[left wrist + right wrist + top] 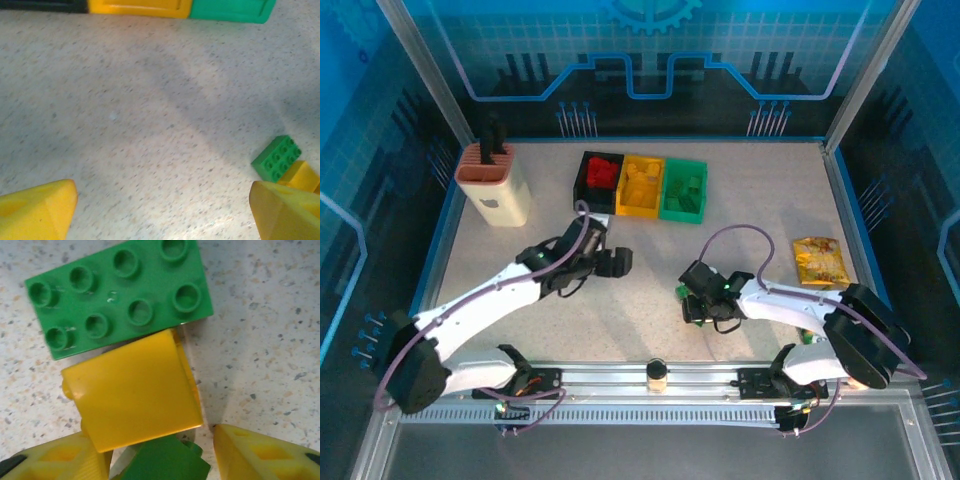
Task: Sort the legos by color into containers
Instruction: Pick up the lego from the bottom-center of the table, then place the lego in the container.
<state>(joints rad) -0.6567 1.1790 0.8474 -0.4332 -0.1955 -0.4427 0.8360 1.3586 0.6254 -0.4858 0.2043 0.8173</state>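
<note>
Top external view: three bins stand side by side, touching, at the far middle of the tabletop (pixel 760 200). The black bin (pixel 597 181) is leftmost and holds red legos (pixel 602 172). The yellow bin (pixel 640 187) holds yellow ones and the green bin (pixel 683 190) holds green ones. A knife block (pixel 493 186) stands far left, and a snack bag (pixel 820 262) lies at the right.

The left tool (pixel 612 262) hangs near the bins, on their near side. The right tool (pixel 693 301) is low over the tabletop, right of centre.

Left wrist view: the left tool (pixel 162 205) is open, with its yellow fingertips (pixel 37 212) wide apart and bare tabletop between them. A green brick (pixel 276 158) and a yellow brick (pixel 301 176) lie touching at the right.

Right wrist view: the green brick (pixel 117 295) lies studs up. The yellow brick (pixel 132 390) is against its near side, smooth face up. A second green piece (pixel 165 464) sits between the fingers of the right tool (pixel 159 442). Cannot tell whether it is clamped.
</note>
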